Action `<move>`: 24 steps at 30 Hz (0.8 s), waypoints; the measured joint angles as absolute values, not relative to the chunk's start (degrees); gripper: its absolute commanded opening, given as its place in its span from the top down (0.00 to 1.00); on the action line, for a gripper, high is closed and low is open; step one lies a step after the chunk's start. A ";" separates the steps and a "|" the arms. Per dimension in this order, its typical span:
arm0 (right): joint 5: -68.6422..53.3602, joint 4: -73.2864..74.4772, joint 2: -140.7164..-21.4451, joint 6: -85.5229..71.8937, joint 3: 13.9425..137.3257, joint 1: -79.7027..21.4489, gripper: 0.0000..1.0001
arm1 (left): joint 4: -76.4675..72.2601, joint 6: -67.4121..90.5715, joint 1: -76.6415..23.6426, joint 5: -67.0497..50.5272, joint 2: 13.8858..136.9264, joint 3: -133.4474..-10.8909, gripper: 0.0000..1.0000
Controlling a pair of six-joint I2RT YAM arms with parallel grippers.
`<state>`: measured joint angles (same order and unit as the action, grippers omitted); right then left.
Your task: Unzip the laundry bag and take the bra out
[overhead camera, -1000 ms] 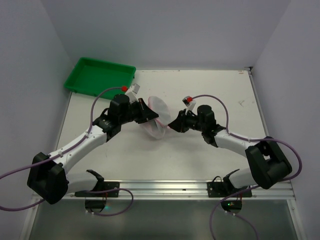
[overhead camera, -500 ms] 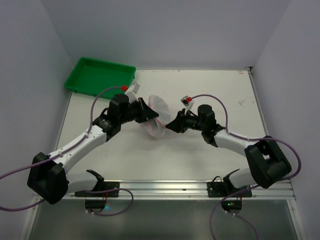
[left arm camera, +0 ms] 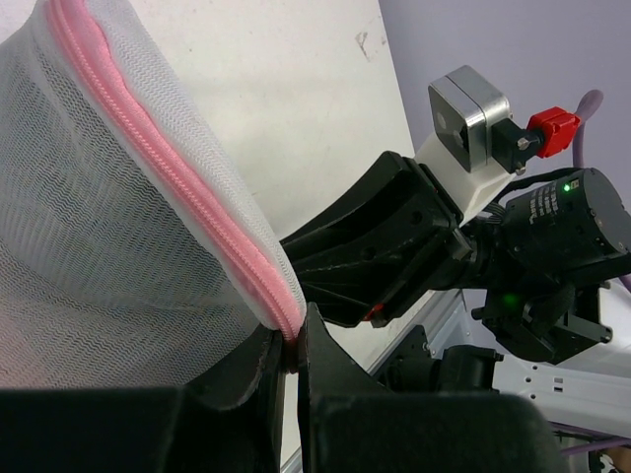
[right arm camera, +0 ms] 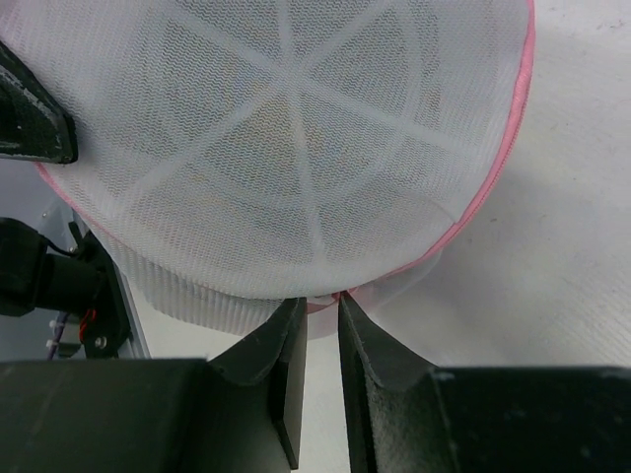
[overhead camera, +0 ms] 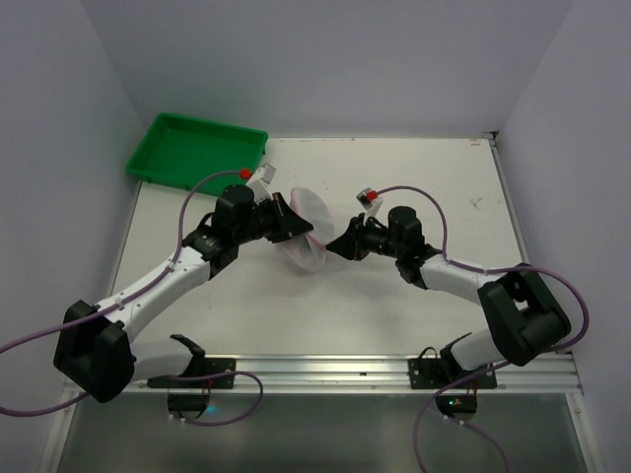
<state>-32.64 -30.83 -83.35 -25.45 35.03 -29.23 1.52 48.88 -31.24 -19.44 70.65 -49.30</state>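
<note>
Currently laundry bag (overhead camera: pixel 304 232) is held by the left gripper only.
left gripper (left arm camera: pixel 289 360) pinches its pink zipper rim (left arm camera: pixel 173 163); right gripper (right arm camera: pixel 322 315) is slightly open at the same rim.

Tray (overhead camera: pixel 195 148) behind-left of laundry bag (overhead camera: pixel 314 213)

Round white mesh laundry bag (right arm camera: pixel 296 128), pink zipper rim, tilted up on edge

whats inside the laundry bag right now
Through the laundry bag's translucent mesh only a faint beige tint shows, with no clear outline of a bra. The mesh hides the rest, and the pink zipper looks closed where it is visible.
</note>
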 measured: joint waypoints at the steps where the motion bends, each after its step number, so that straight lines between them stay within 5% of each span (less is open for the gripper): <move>1: -32.45 -30.87 -83.35 -25.45 35.03 -29.23 0.79 | 1.54 48.88 -31.24 -19.53 70.65 -49.30 1.00; 24: -30.11 -30.94 -84.38 -25.02 35.05 -29.34 0.92 | 5.74 45.30 -31.18 -20.78 69.82 -50.06 1.00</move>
<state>-30.11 -30.94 -84.38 -25.02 35.05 -29.34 5.74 45.30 -31.18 -20.78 69.82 -50.06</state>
